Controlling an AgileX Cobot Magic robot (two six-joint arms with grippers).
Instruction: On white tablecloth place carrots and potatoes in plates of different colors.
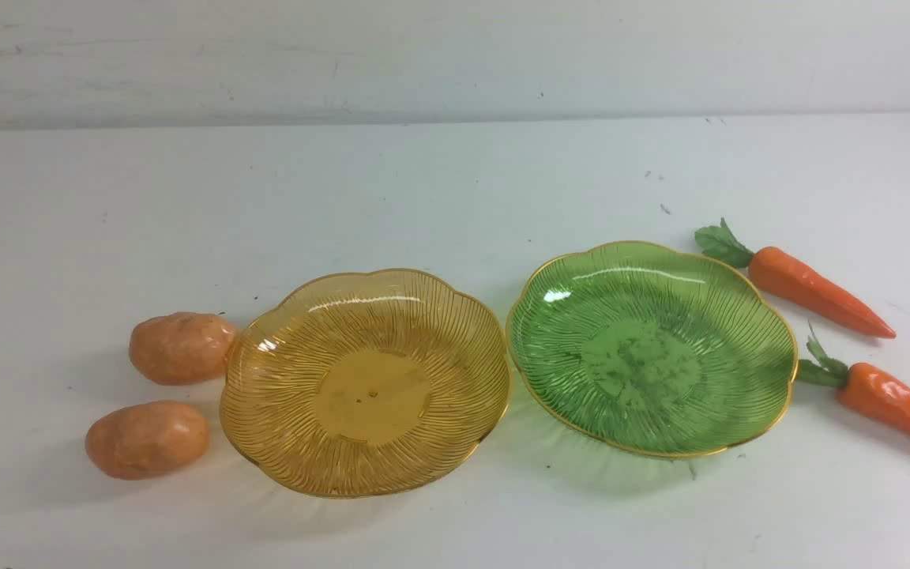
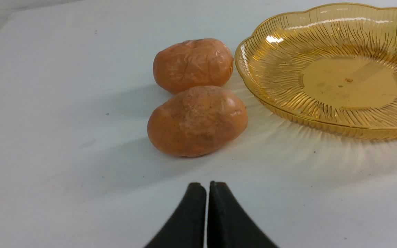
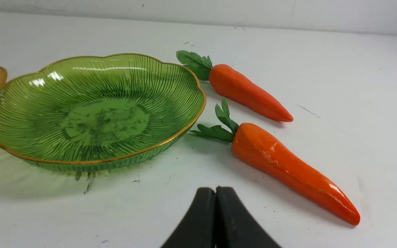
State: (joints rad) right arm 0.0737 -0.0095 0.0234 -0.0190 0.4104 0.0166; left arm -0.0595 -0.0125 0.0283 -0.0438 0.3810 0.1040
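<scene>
Lying right by the amber plate's (image 1: 364,395) left rim on the white tablecloth (image 1: 423,197) is the farther potato (image 1: 181,348), with the nearer potato (image 1: 147,439) just off that same side. The green plate (image 1: 652,352) is sitting just to the amber plate's right, rims almost meeting. Well to the amber plate's right, the farther carrot (image 1: 814,292) and the nearer carrot (image 1: 897,407) are lying with leaves toward it. The left gripper (image 2: 207,187) is hovering on its potato side, the right gripper (image 3: 215,193) on its carrot side, both with jaws pressed together, gripping nothing.
</scene>
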